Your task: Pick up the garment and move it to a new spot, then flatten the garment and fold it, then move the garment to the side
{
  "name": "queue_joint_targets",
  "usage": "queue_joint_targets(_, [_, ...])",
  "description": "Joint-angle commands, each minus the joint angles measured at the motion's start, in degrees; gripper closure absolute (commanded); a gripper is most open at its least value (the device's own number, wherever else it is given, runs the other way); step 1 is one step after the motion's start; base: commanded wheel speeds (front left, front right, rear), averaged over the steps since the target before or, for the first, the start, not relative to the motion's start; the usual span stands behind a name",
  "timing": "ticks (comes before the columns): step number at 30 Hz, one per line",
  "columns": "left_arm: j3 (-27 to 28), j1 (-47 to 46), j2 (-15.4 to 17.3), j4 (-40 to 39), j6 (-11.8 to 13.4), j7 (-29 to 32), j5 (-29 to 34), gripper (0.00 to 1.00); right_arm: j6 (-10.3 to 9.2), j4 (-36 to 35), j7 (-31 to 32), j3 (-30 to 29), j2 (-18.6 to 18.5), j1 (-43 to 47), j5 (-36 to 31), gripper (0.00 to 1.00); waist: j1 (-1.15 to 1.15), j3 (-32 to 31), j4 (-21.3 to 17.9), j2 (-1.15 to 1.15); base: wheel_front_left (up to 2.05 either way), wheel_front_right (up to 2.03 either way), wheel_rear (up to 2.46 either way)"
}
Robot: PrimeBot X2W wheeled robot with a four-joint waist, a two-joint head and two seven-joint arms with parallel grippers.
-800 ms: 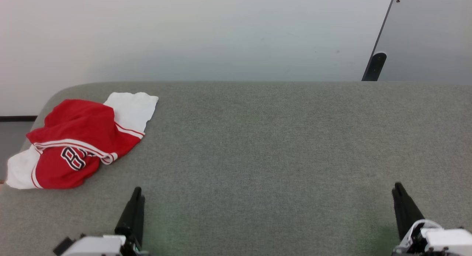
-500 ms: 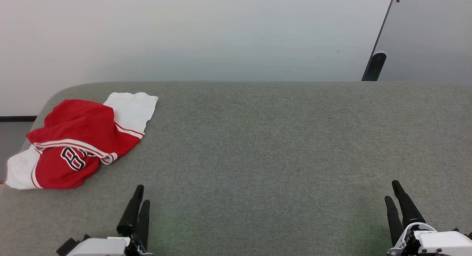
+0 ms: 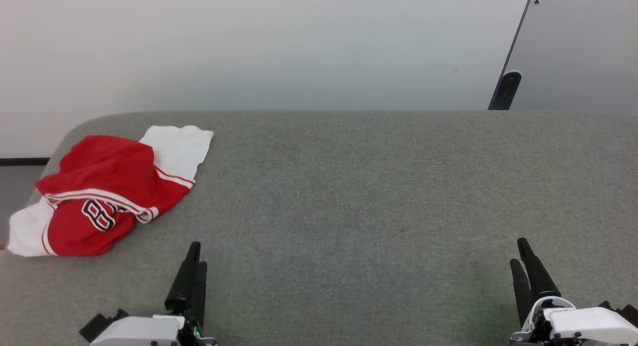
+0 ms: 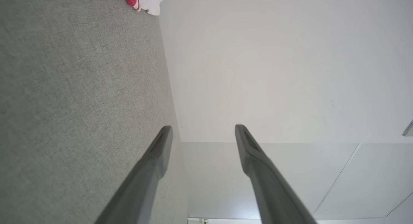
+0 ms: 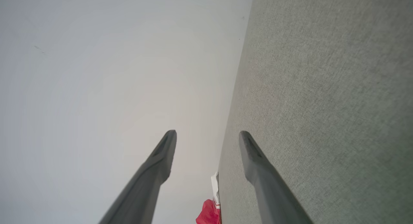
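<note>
Head view: the garment (image 3: 99, 191) lies crumpled near the far left corner of the grey table (image 3: 349, 186), unmoved from a moment ago. Its long axis runs on a diagonal, from one white sleeve at the near-left table edge to the other white sleeve at the far right of the heap. The number print faces up on the near side. The red body is bunched and folded over itself between the sleeves.

Change noted: my left gripper (image 3: 198, 255) and right gripper (image 3: 517, 252) have both crept forward over the table and opened wider, so the fingers of each now stand further apart. Both stand wide and empty; the wrist views confirm a clear gap between each pair. My left gripper is near the garment, off its near-right side, not touching. My right gripper is well apart from it.

Assessment: the reach has begun and the pickup is not yet made. My left arm is the better placed for it.
</note>
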Motion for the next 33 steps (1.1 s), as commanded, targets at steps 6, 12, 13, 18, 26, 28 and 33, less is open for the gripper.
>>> queue_joint_targets(6, [-1.6,-0.5,1.3,-1.8,0.3,-2.0,3.1,0.0,0.0,-1.2,-2.0,1.8,-0.7,-1.7,-2.9,0.0,0.0,-0.1,0.0,0.0,0.0,0.0,0.0])
queue_joint_targets(12, [-2.7,-0.4,2.3,-2.1,1.0,-3.6,7.0,0.0,0.0,-1.2,-3.2,2.5,-1.1,-1.7,-6.9,0.0,0.0,-0.3,0.0,0.0,0.0,0.0,0.0])
queue_joint_targets(13, [-2.9,-0.4,2.4,-2.2,1.2,-3.9,8.0,0.0,0.0,-1.2,-3.4,2.6,-1.1,-1.7,-7.9,0.0,0.0,-0.3,0.0,0.0,0.0,0.0,0.0])
queue_joint_targets(18, [-3.4,-0.2,3.3,-2.6,2.4,-5.3,13.8,0.0,0.0,-1.3,-4.4,2.1,-0.9,-1.6,-14.6,0.0,0.0,-0.4,0.0,0.0,0.0,0.0,0.0])
queue_joint_targets(26, [-3.1,0.2,3.6,-4.0,3.5,-6.9,26.9,0.0,-0.01,-2.4,-6.0,1.1,-0.3,-1.0,-28.2,0.0,0.0,-0.7,0.0,0.0,0.0,0.0,0.0])
queue_joint_targets(28, [-2.8,0.3,3.6,-4.4,3.7,-7.3,30.7,0.0,-0.01,-2.8,-6.3,1.0,-0.3,-0.8,-31.6,0.0,0.0,-0.7,0.0,0.0,0.0,0.0,0.0])
queue_joint_targets(33, [-2.5,0.8,2.9,-5.2,4.0,-8.2,39.0,0.0,-0.01,-3.8,-7.2,0.6,-0.2,-0.3,-39.6,0.0,0.0,-0.9,0.1,0.0,0.0,0.0,0.0])
